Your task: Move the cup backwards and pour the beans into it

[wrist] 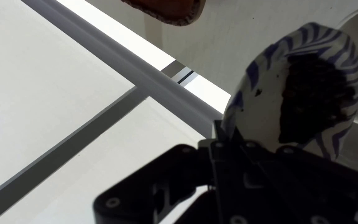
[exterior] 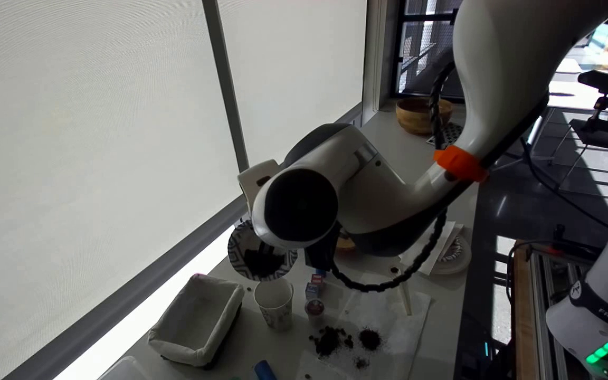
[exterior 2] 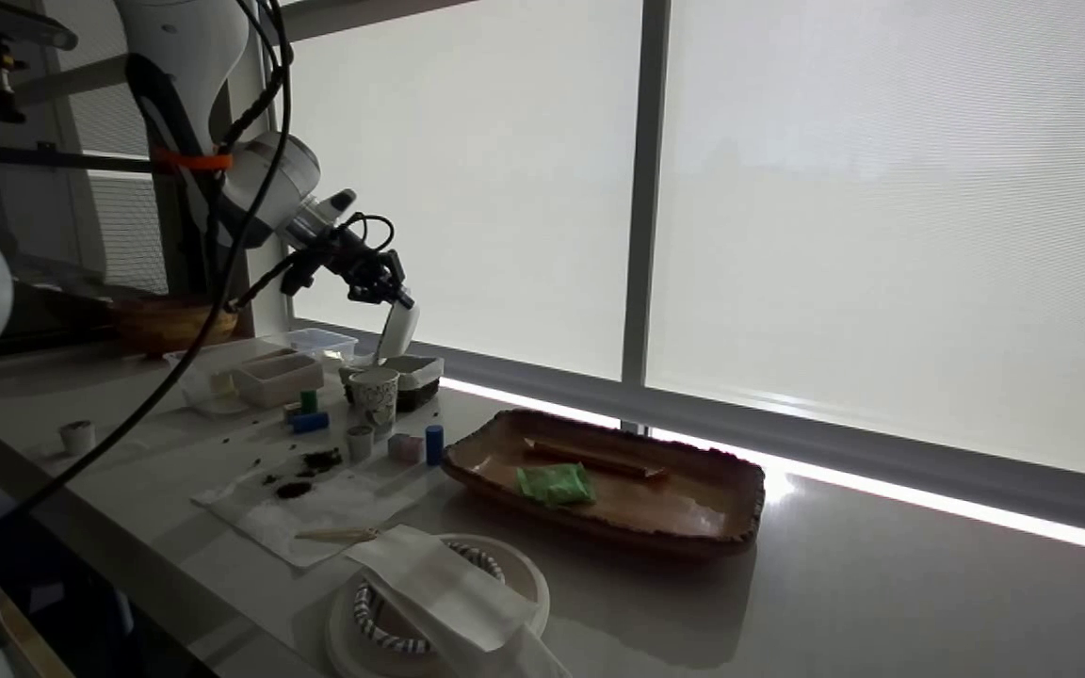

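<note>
Closest to me in the wrist view, the black two-fingered pincer (wrist: 227,133) is closed on the edge of a shallow white plate with dark stripes (wrist: 259,115). I see the brown-black beans (wrist: 315,99) heaped on the half away from my grip. Near the plate's low edge, the tall white paper cup with a printed pattern (exterior 2: 375,400) stands upright on the pale desk (exterior 2: 882,584), long axis vertical, mouth up. In an exterior view I get the plate (exterior 2: 398,330) almost edge-on, steeply tilted and slanting down toward the cup's mouth; I can't tell whether the two touch. Crowding the cup, a rectangular basket with a white lining (exterior: 196,314) sits on one side and a small white pod with a reddish lid (exterior: 314,312) on the other. Farther out, loose dark heaps (exterior: 329,342) lie on thin white paper (exterior: 401,335). Past an upright blue cylinder (exterior 2: 434,444) I have a brown ragged-rimmed tray (exterior 2: 655,499) carrying a green packet (exterior 2: 557,483). My white arm (exterior: 335,163) hides much of the pincer in an exterior view.
</note>
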### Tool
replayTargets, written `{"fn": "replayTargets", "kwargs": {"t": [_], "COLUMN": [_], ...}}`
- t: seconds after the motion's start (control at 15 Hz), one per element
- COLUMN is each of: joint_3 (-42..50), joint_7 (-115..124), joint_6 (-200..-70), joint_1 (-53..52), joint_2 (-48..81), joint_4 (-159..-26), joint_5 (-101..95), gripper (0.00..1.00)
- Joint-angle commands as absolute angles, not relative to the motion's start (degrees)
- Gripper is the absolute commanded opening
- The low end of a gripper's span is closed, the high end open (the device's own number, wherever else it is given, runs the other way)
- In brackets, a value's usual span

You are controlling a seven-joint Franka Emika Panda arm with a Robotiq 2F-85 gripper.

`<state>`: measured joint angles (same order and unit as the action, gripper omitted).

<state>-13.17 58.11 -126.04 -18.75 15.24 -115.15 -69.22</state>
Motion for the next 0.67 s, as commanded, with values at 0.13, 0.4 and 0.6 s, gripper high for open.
{"fn": "replayTargets", "kwargs": {"t": [0.13,0.4,0.6], "joint_3": [-13.1,-13.0,-13.0], "joint_7": [58.2,58.2,58.2], "joint_6": [-128.8,-129.9,-129.9], "joint_1": [-17.6,-17.0,-17.0], "joint_2": [14.4,13.6,13.6], "joint_4": [-116.3,-117.2,-117.3], "joint_5": [-69.1,-69.0,-69.0], "gripper": [0.03,0.03,0.03]}}
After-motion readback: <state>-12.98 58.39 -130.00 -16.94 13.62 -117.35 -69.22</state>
